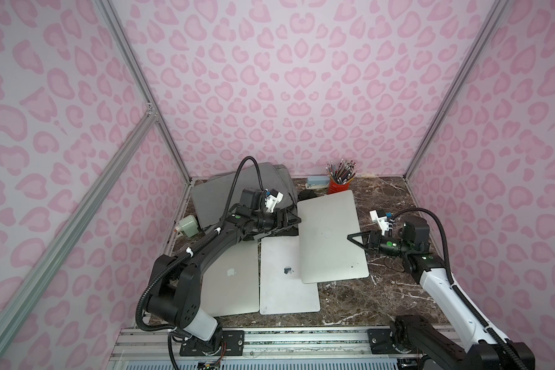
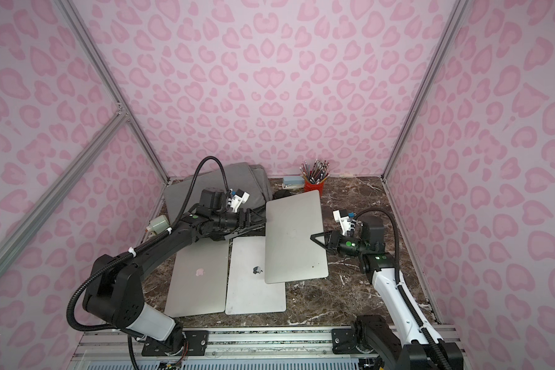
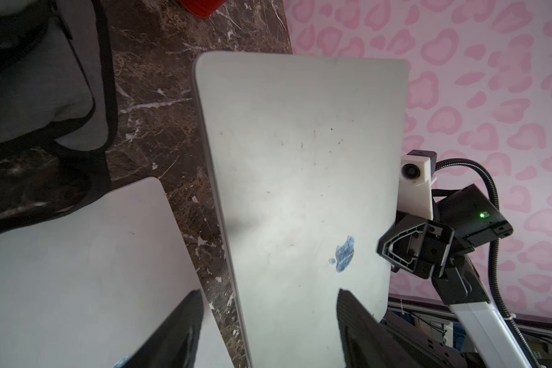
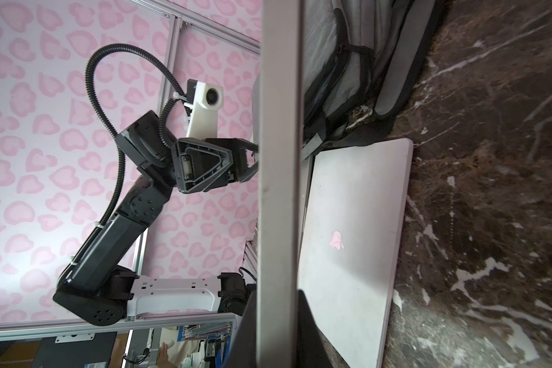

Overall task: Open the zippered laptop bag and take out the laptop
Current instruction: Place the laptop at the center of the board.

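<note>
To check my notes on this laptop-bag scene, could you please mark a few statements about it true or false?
1. The right gripper is shut on the edge of the held laptop. True.
2. The left gripper is shut. False: its jaws stand open at that laptop's opposite edge.
3. A second laptop and a third laptop lie flat on the table. True.
4. The pencil cup is blue. False: it is red.
5. The held laptop sits inside the gray laptop bag. False: it is fully outside.
</note>
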You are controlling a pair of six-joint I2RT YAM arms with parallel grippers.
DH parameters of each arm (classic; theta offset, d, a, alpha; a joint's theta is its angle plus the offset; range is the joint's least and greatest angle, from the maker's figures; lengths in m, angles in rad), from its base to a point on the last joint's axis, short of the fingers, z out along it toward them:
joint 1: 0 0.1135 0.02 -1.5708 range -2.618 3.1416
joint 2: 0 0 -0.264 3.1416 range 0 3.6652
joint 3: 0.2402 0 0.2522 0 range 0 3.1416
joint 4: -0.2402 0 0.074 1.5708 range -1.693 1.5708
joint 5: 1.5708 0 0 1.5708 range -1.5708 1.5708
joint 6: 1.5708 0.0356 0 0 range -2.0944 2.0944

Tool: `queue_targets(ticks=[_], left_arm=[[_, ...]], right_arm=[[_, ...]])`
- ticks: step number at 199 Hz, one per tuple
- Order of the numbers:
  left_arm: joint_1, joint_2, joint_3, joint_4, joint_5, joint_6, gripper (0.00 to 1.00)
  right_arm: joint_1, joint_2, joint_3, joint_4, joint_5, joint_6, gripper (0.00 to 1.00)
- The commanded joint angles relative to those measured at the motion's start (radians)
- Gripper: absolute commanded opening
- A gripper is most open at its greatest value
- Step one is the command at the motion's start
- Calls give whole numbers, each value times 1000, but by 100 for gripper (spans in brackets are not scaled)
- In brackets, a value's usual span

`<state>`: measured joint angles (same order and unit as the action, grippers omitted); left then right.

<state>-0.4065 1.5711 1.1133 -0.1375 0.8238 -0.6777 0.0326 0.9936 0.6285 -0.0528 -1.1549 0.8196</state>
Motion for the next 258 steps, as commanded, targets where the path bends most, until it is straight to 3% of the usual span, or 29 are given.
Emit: queue_targets(ticks=[1,54,83,88,95,136,165,178,211,232,258], left_arm=[[-11,13,-26,130,35,-98,70],[-45,37,-72,353,106,-270,68],[-58,31,-61,384,160,-329,65],[-60,30,-62,388,164,-334,57],[-64,25,-66,399,173,-344,54],[-89,2,-72,416,205,-375,48],[-91,-8,-78,457,212,-413,36],[-92,-7,-68,460,220,-420,23],[-92,-20,-67,431,214,-406,3],[-92,-27,-79,435,212,-412,2],[-92,-41,-93,461,203,-432,2]], right_arm=[[5,-1,-4,229,-75,103,0],[13,13,-27,382,-83,221,0],[13,34,-38,464,-81,278,0],[13,39,-38,477,-79,286,0],[12,47,-44,497,-80,298,0],[14,78,-81,652,-68,400,0],[15,92,-101,690,-58,421,0],[19,95,-110,715,-55,440,0],[1,89,-98,549,-39,305,0],[-7,87,-73,403,-9,177,0],[-8,86,-16,177,60,-28,32]])
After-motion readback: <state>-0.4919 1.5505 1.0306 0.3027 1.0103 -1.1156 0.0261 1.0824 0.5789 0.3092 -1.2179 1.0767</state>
